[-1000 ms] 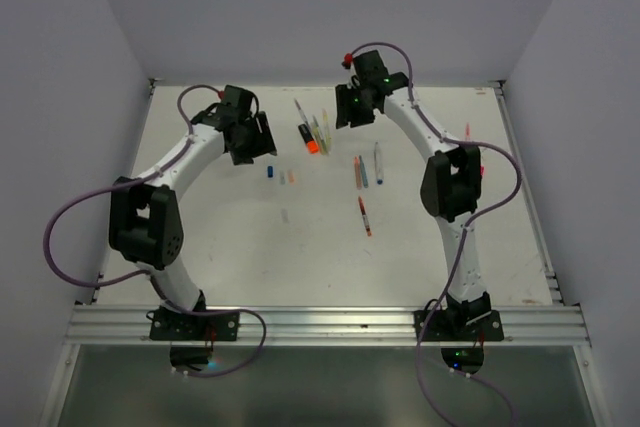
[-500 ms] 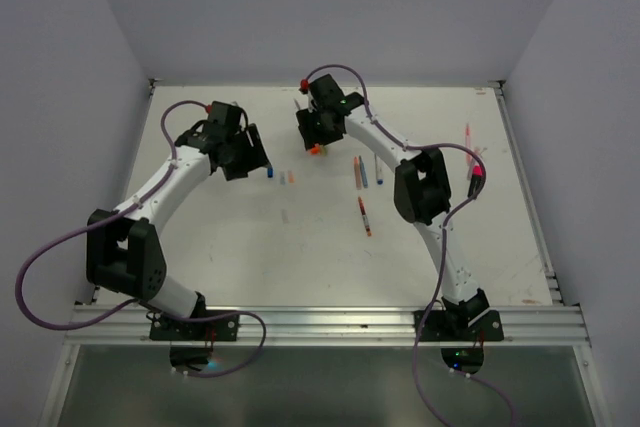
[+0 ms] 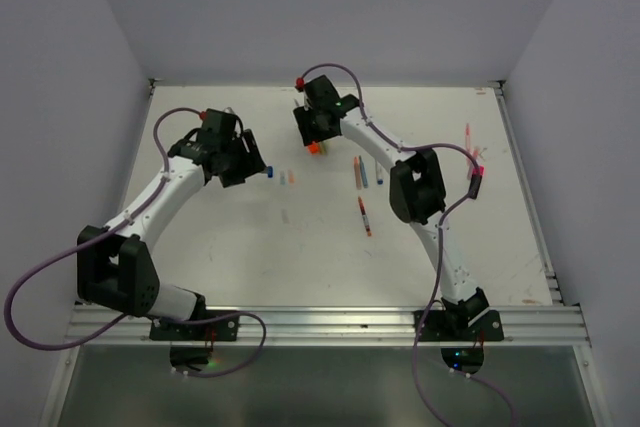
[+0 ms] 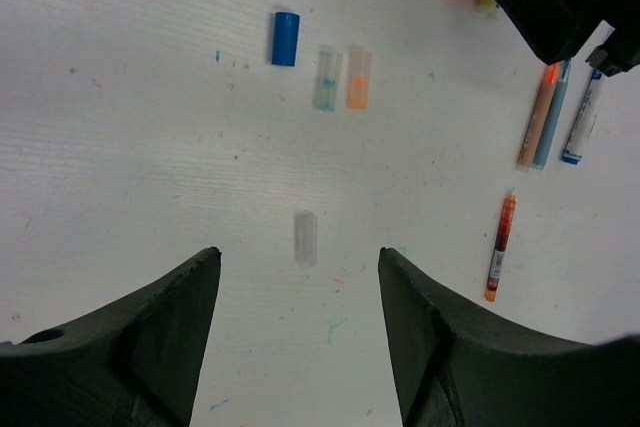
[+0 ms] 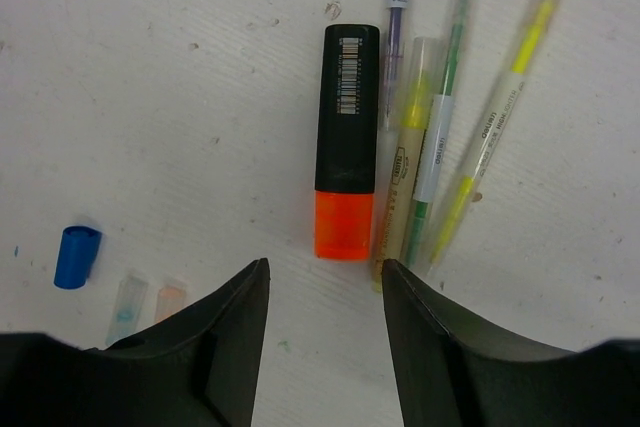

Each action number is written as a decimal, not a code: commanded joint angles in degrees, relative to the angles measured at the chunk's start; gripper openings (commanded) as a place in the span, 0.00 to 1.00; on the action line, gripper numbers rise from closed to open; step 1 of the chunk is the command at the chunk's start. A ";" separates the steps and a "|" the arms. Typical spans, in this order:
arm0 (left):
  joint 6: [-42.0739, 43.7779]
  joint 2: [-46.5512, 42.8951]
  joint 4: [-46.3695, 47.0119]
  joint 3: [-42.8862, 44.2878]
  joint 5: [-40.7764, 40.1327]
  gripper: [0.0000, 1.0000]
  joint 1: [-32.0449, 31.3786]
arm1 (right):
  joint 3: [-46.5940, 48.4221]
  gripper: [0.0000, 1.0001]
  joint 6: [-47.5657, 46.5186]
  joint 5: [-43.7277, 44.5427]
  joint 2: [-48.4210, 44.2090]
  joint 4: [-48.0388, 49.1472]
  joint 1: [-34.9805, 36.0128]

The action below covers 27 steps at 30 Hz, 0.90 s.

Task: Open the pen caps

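With your right jaws wide and empty over the orange cap [image 5: 345, 224] of the black highlighter [image 5: 347, 107] on the surface [image 5: 150, 97], and left jaws open wider, you are approaching: next, lower and pinch that cap.

Lab test cell: white table [image 3: 250, 257] boxed by plain walls [image 3: 60, 67], arms [image 3: 445, 252] bolted to aluminium rail [image 3: 330, 322].

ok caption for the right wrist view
Open jaws poised over a black highlighter with its orange cap on, slim pens beside it, blue cap loose.
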 commanded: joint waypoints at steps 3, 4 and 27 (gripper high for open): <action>-1.23 -4.08 1.08 -1.75 -1.05 0.68 0.39 | 2.40 0.52 -0.84 2.72 1.20 3.62 1.18; -1.23 -4.34 1.17 -1.84 -1.05 0.68 0.39 | 2.66 0.52 -0.84 2.89 1.29 3.53 1.18; 0.00 -5.31 1.17 -2.72 -0.17 0.68 0.39 | 1.62 0.48 -0.22 5.88 4.10 3.27 2.15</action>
